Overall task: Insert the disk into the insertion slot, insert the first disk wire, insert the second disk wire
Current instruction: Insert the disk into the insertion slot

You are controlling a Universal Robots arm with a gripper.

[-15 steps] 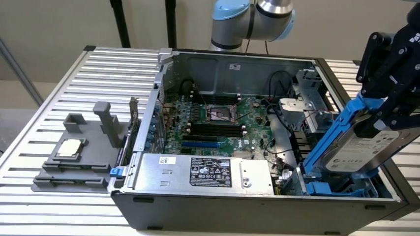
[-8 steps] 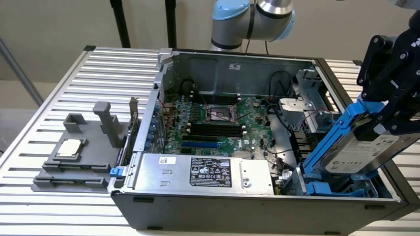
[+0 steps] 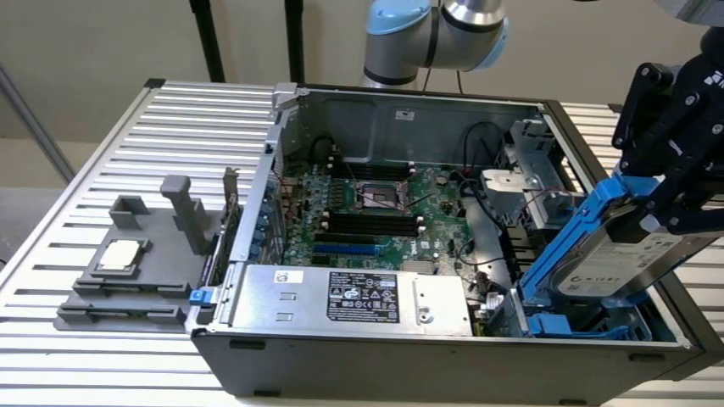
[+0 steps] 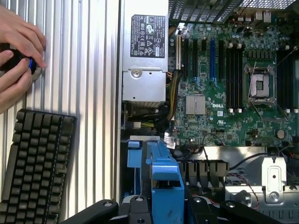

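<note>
Under the pincer (image 3: 673, 202) hangs the disk (image 3: 620, 254), clamped by its upper end. It is tilted so its lower end points into the insertion slot (image 3: 554, 327) just below. It looks not yet seated. The power supply box (image 3: 351, 297) lies off to the side, clear of the path.

Exterior view looks obliquely down into the case (image 3: 453, 360); wrist view, nearer, straight down past the tool (image 4: 166, 212); both show the motherboard (image 4: 224, 93).
</note>
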